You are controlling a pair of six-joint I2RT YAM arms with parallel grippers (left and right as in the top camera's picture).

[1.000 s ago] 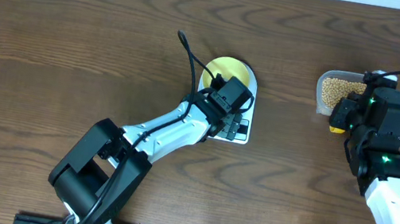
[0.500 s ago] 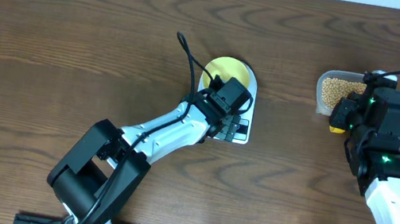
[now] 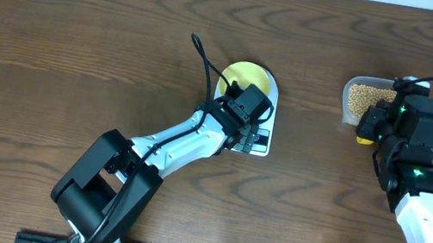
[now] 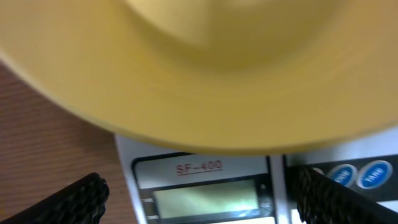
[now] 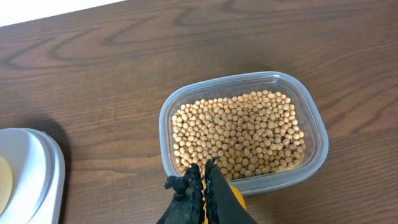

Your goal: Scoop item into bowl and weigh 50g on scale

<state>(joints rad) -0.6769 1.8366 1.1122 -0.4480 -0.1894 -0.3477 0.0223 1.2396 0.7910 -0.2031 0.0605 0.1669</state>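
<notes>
Here, small, hard, rolly beans (image 5: 236, 134) in the clear tub (image 5: 316, 143) toward the table's (image 5: 93, 93) right edge, likely best dug up from under with the yellow scoop (image 5: 235, 200) beside the tight-shut right gripper (image 5: 204, 167), hold unclear; left gripper (image 4: 199, 186) wide open, empty, by the bowl (image 4: 205, 81) on the scale (image 4: 205, 168).

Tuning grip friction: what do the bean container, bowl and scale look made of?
Container: clear glossy plastic; the beans show through its wall.
Bowl: pale yellow, smooth and matte; probably plastic, but ceramic can't be ruled out.
Scale: smooth white casing, likely plastic, moulded around the grey display.
</notes>
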